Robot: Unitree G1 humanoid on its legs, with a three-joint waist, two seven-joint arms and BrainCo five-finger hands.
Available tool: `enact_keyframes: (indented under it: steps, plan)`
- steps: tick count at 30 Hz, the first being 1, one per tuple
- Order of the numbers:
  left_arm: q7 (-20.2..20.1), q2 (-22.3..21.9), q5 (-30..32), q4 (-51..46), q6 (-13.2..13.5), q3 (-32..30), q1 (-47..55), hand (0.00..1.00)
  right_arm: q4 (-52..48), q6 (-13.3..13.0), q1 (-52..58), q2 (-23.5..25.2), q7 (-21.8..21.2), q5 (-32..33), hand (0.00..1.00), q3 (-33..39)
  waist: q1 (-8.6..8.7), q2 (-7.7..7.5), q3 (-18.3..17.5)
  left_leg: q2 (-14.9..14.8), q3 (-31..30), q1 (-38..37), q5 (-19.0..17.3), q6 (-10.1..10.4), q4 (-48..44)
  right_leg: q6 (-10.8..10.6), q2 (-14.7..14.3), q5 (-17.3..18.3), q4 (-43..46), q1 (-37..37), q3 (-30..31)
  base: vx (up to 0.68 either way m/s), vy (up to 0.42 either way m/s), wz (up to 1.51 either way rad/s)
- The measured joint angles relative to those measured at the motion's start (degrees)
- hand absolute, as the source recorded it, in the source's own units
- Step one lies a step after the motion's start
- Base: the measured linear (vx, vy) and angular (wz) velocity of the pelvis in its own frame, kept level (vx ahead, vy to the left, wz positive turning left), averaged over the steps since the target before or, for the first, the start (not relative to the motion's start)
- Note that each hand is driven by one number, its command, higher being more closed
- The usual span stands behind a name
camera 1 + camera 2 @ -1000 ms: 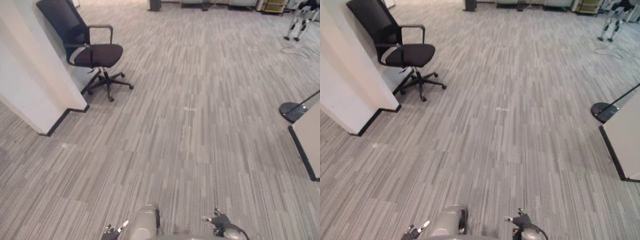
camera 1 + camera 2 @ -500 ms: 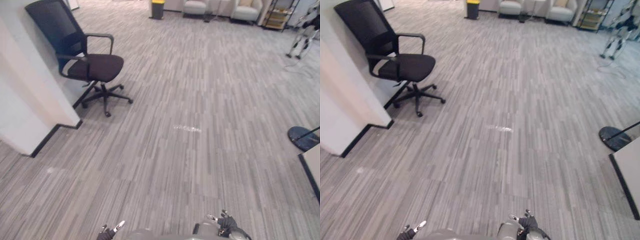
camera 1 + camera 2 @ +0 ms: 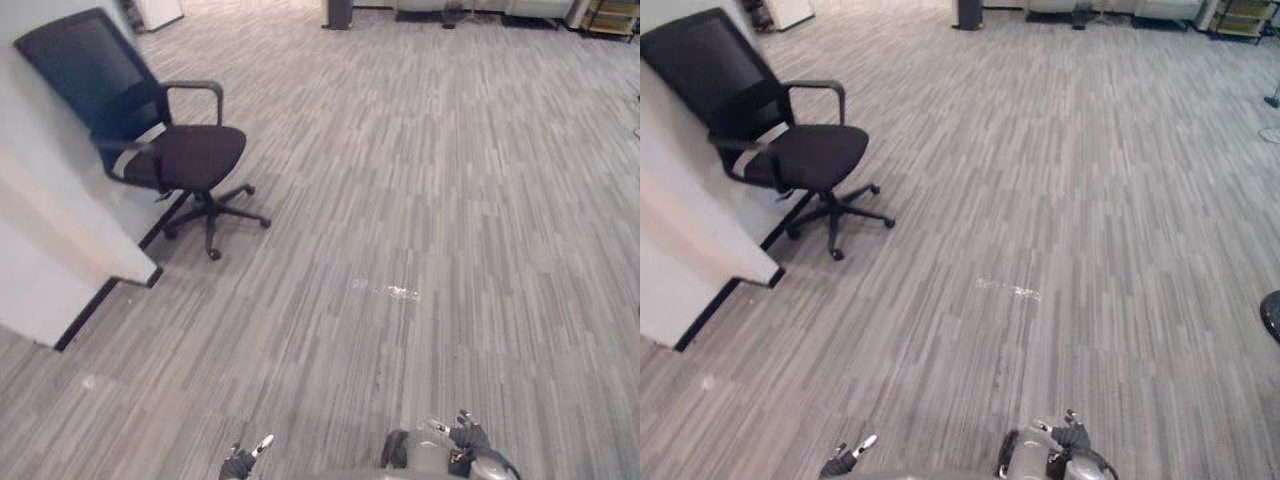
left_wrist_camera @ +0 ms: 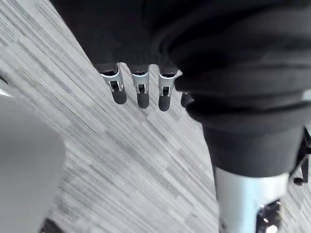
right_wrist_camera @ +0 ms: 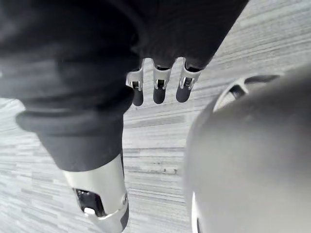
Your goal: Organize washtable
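Both your left hand [image 4: 141, 93] and right hand [image 5: 162, 89] hang straight-fingered, empty; I cannot tell where the washtable is, and veering left could clip the black mesh-backed swivel chair [image 3: 188, 156].

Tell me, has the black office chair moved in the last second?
No. The office chair stands beside the corner of the white wall as before; the whole view has shifted, so the camera moved, not the chair.
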State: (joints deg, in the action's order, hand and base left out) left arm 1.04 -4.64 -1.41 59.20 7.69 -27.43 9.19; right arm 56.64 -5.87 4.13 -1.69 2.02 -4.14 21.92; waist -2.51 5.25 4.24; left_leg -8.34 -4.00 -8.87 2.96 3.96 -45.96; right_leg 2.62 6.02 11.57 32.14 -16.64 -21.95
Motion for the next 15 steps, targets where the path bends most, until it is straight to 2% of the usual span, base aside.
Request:
enact_keyframes:
  steps: [1, 2, 3, 5, 6, 8, 9, 10, 11, 12, 13, 14, 15]
  plan:
    - [0.1, 0.0, 0.0, -0.1, 0.0, -0.3, 0.3, 0.00, 0.0, 0.1, 0.1, 0.1, 0.0, 0.0, 0.00, -0.2, -0.24, 0.10, 0.1, -1.0, 0.1, 2.7, 3.8, 0.8, -5.8, 0.2, -1.1, 0.6, -1.6, 2.2, 0.1, 0.59, -0.187, -0.28]
    - [0.1, 0.7, -0.1, -0.1, 0.0, -0.2, 0.5, 0.00, 0.8, 0.1, 0.1, 0.1, 0.3, 0.0, 0.00, 0.0, -0.12, 0.20, 0.5, -3.4, 1.9, 9.1, 0.2, -1.2, -18.1, 1.2, -3.2, 1.7, -4.6, 6.4, 0.4, 0.58, -0.136, -0.26]
    - [0.1, 1.8, -0.1, -0.1, 0.0, -0.1, 0.9, 0.00, 2.6, 0.3, -0.2, 0.2, 0.3, 0.0, 0.00, 0.0, -0.44, -0.72, 1.2, -4.4, 3.7, 14.5, -4.8, -3.4, -25.3, 0.9, -4.2, 2.0, -7.6, 11.2, 1.0, 0.69, -0.149, -0.23]
    - [0.2, 3.1, -0.1, -0.1, -0.2, 0.5, 1.4, 0.00, 3.8, 0.6, -0.1, 0.7, 0.4, 0.0, 0.00, -0.3, -1.42, -2.38, 1.7, -4.0, 6.3, 19.7, -9.2, -3.5, -25.6, 0.2, -4.3, 2.3, -11.9, 16.4, 1.9, 0.57, -0.093, -0.20]
    - [0.2, 3.2, -0.1, -0.3, -0.2, 0.8, 2.1, 0.00, 5.1, 0.8, -0.4, 0.9, 0.4, 0.1, 0.00, -0.9, -1.81, -3.33, 1.8, -3.1, 8.0, 24.6, -12.7, -3.0, -20.4, -0.5, -4.3, 2.2, -15.6, 20.3, 2.6, 0.47, -0.027, -0.24]
    - [0.3, 3.1, -0.1, -0.3, -0.2, 0.9, 2.6, 0.00, 5.0, 0.8, -0.7, 0.9, 0.4, 0.1, 0.00, -1.3, -2.60, -3.31, 2.1, -2.4, 9.7, 28.8, -14.9, -2.7, -11.2, -1.3, -4.2, 2.3, -18.1, 23.2, 3.5, 0.52, 0.056, -0.33]
    - [0.4, 3.0, -0.1, -0.3, -0.2, 0.8, 3.0, 0.00, 5.0, 0.8, -0.6, 1.0, 0.4, 0.0, 0.00, -2.0, -3.03, -3.58, 2.3, -1.0, 10.8, 30.0, -14.9, -2.7, 2.2, -2.7, -3.7, 3.0, -19.8, 25.6, 4.4, 0.49, 0.123, -0.34]
    - [0.4, 3.0, -0.1, -0.3, -0.2, 0.8, 3.2, 0.00, 5.0, 0.8, -0.6, 1.1, 0.4, 0.0, 0.00, -2.3, -3.05, -3.70, 2.3, -0.4, 10.8, 30.2, -14.6, -2.6, 8.9, -3.5, -3.3, 3.5, -20.5, 26.7, 4.6, 0.53, 0.192, -0.30]
    - [0.4, 3.1, -0.2, -0.3, -0.2, 0.4, 3.2, 0.00, 5.0, 0.7, -0.7, 1.4, 0.4, 0.0, 0.00, -2.7, -3.16, -4.21, 2.6, 0.6, 10.5, 30.2, -10.4, -2.5, 18.7, -5.2, -2.3, 4.7, -20.9, 28.5, 5.0, 0.47, 0.196, -0.21]
    - [0.4, 3.2, -0.2, -0.4, -0.2, 0.2, 3.3, 0.00, 5.0, 0.7, -0.6, 1.8, 0.4, 0.0, 0.00, -3.0, -3.31, -5.10, 2.6, 1.4, 10.9, 29.5, -6.6, -2.6, 20.9, -5.8, -1.2, 5.3, -21.0, 29.2, 5.5, 0.71, 0.267, -0.21]
    - [0.5, 4.1, -0.2, -0.6, 0.0, -0.2, 3.1, 0.00, 4.9, 0.5, -0.2, 2.5, 0.5, -0.1, 0.00, -5.2, -4.01, -7.11, 1.7, 3.6, 12.8, 28.0, -6.3, -4.4, 22.5, -5.2, 0.6, 4.9, -21.2, 29.2, 6.7, 0.60, 0.207, -0.11]
    - [0.6, 4.0, -0.2, -1.3, 0.5, -0.1, 2.4, 0.00, 4.9, 0.4, -0.5, 2.6, 0.4, 0.0, 0.00, -6.0, -4.10, -7.41, 2.0, 3.6, 12.9, 28.9, -7.8, -5.1, 21.0, -4.1, 0.8, 3.2, -21.3, 28.7, 7.4, 0.58, 0.209, -0.11]
    - [0.6, 3.9, -0.2, -1.4, 0.5, -0.2, 1.8, 0.00, 4.9, 0.4, -0.7, 2.9, 0.4, 0.0, 0.00, -6.2, -4.59, -7.53, 2.2, 3.3, 13.2, 29.3, -9.0, -5.4, 19.5, -4.5, 0.9, 2.3, -21.2, 28.6, 8.5, 0.44, 0.203, -0.15]
